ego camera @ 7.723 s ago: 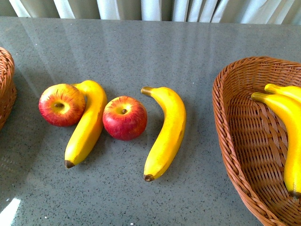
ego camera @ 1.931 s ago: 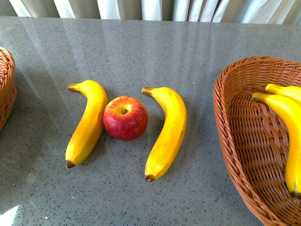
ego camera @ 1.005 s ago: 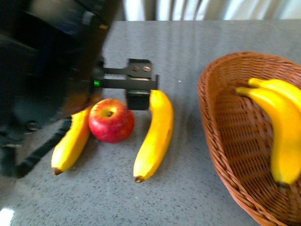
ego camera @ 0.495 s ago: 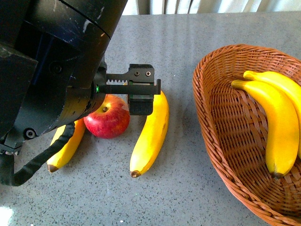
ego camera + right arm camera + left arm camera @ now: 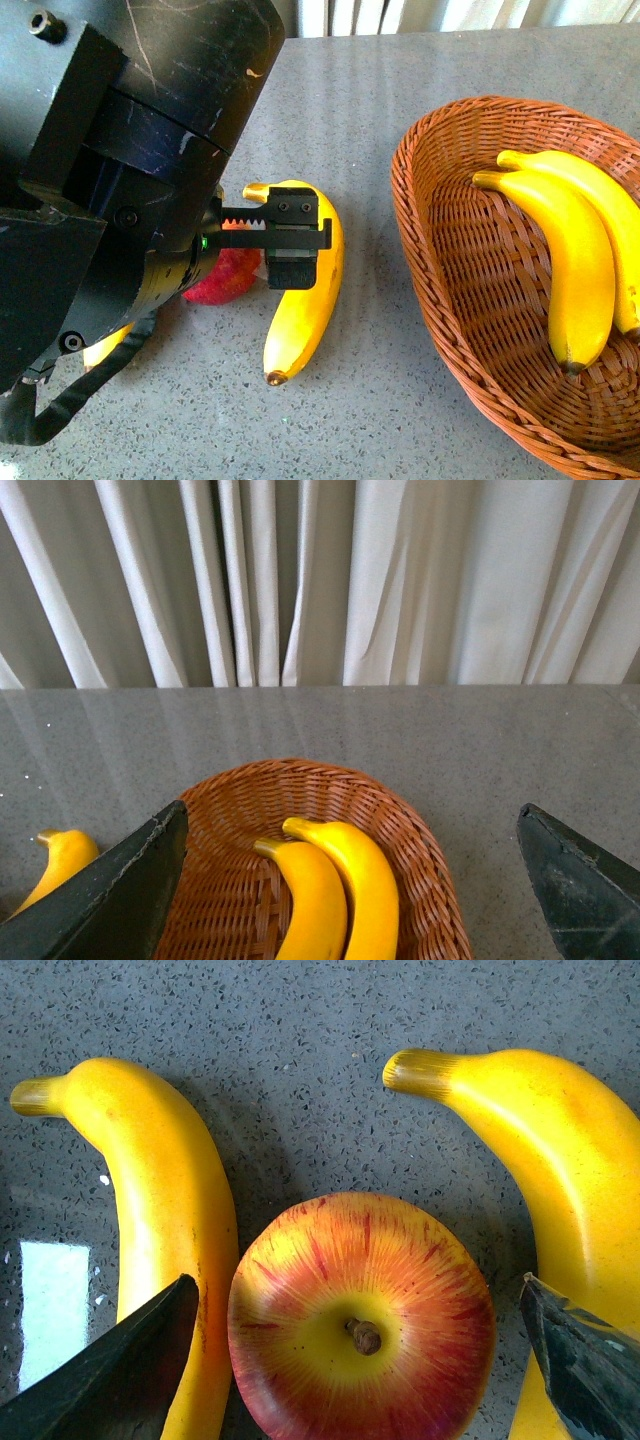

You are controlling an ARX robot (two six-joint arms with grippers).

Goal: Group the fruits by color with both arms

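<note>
My left gripper (image 5: pixel 250 268) hangs open over a red apple (image 5: pixel 228 282) that the bulky black left arm (image 5: pixel 120 170) mostly hides. In the left wrist view the apple (image 5: pixel 360 1320) sits stem up between the two fingers (image 5: pixel 120 1380), with a yellow banana (image 5: pixel 160 1190) close on one side and another banana (image 5: pixel 560 1160) on the other. In the front view the nearer banana (image 5: pixel 305 290) lies just right of the gripper. The right gripper (image 5: pixel 352 808) is open with nothing in it, above a wicker basket (image 5: pixel 420 850) holding two bananas (image 5: pixel 310 900).
The brown wicker basket (image 5: pixel 430 260) stands at the right with two bananas (image 5: pixel 565 260) lying along its far side. A sliver of the left banana (image 5: pixel 105 348) shows under the arm. White curtains (image 5: pixel 320 580) hang behind the grey table (image 5: pixel 360 410).
One apple has gone from the table since the earliest frame. The left arm has come in from the left and lowered its open gripper over the remaining apple. The basket appears further left.
</note>
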